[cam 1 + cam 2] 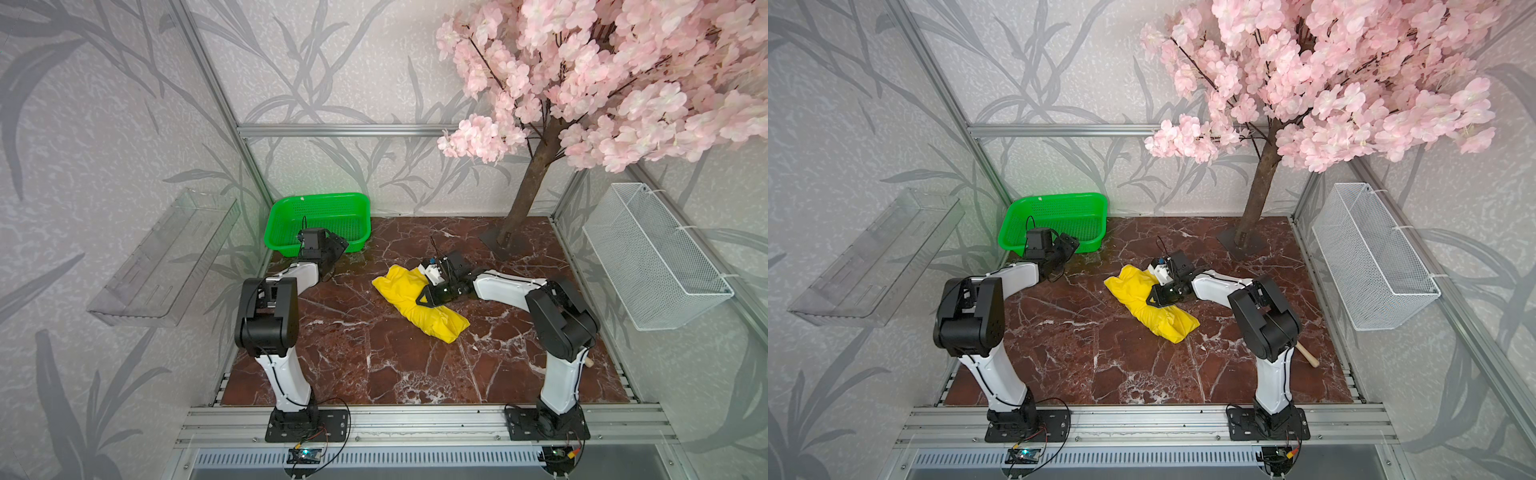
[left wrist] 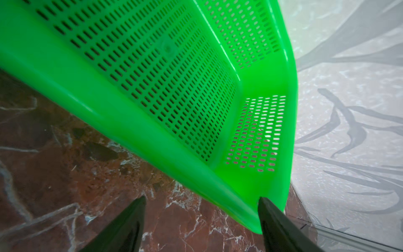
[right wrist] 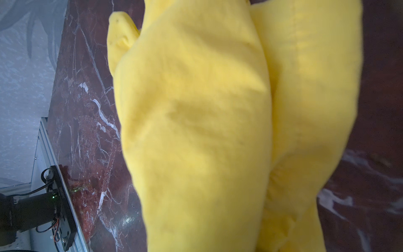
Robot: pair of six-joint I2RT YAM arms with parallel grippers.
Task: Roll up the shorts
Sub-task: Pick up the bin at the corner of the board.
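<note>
The shorts (image 1: pixel 401 286) are soft, light and loosely rolled. I'd hold mid-roll, where my right hand (image 1: pixel 428 298) sits, its grip unclear; left hand (image 2: pixel 201 198) spread.

My left claw (image 2: pixel 201 197) has matt black plastic fingers (image 2: pixel 124 227). The shorts (image 3: pixel 196 131) are soft matt yellow cloth, the basket (image 2: pixel 109 98) glossy perforated green plastic, the tabletop (image 1: pixel 353 353) polished, veined reddish stone.

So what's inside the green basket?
Inside the green basket only its holed floor shows, nothing lying on it. The left gripper covers part of the near wall in both top views.
</note>
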